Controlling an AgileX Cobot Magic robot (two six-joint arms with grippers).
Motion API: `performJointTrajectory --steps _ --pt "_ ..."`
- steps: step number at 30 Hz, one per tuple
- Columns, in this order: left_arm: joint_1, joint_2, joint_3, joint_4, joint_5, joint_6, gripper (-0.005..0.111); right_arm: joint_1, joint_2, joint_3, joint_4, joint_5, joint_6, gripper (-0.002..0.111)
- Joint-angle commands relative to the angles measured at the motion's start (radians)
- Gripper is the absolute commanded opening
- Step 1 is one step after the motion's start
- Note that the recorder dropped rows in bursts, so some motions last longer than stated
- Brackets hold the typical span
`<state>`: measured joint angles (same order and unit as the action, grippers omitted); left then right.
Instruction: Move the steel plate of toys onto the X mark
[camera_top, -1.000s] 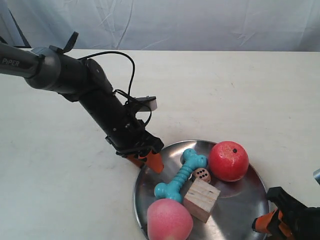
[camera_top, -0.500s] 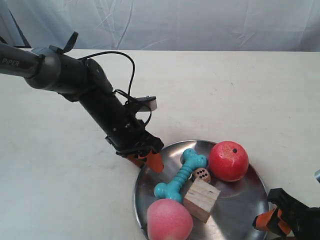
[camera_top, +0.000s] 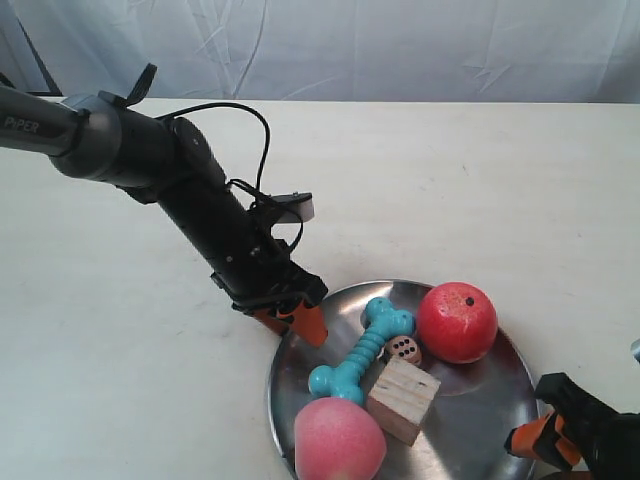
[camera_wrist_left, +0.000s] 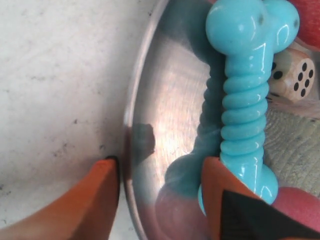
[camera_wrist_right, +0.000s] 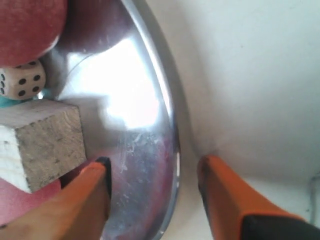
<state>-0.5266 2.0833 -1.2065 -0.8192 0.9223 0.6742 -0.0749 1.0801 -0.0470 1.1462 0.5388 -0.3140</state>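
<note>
The steel plate (camera_top: 480, 400) lies on the pale table and holds the toys: a teal bone (camera_top: 362, 350), a red ball (camera_top: 457, 322), a pink ball (camera_top: 338, 438), a wooden cube (camera_top: 403, 398) and a die (camera_top: 404, 349). My left gripper (camera_wrist_left: 162, 162) is open and straddles the plate's rim (camera_wrist_left: 131, 125): one orange finger over the table, the other inside by the bone (camera_wrist_left: 245, 100). On the opposite side my right gripper (camera_wrist_right: 152, 162) is open too, with the rim (camera_wrist_right: 175, 145) between its fingers, near the cube (camera_wrist_right: 40, 140). The X mark is out of view.
The left arm (camera_top: 190, 200) slants down from the exterior view's left, with a black cable looped above it. A pale cloth backdrop (camera_top: 350, 45) hangs behind the table's far edge. The right gripper (camera_top: 535, 445) sits at that view's bottom right corner.
The right gripper has slipped slightly lower at the exterior view's bottom right. The left arm, the plate and the toys have not moved.
</note>
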Motion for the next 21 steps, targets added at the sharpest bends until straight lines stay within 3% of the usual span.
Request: performJointTrajectory --steps 1,15,21 --pt "-0.005 0.01 0.006 0.038 -0.001 -0.004 0.05 -0.004 0.001 0.003 0.005 0.003 -0.006 0.053" --pt "-0.005 0.01 0.006 0.038 0.019 -0.006 0.05 -0.004 0.057 0.0 -0.013 0.004 -0.009 0.053" --pt "-0.005 0.01 0.006 0.038 0.019 -0.006 0.05 -0.004 0.057 0.0 0.082 0.007 -0.069 0.053"
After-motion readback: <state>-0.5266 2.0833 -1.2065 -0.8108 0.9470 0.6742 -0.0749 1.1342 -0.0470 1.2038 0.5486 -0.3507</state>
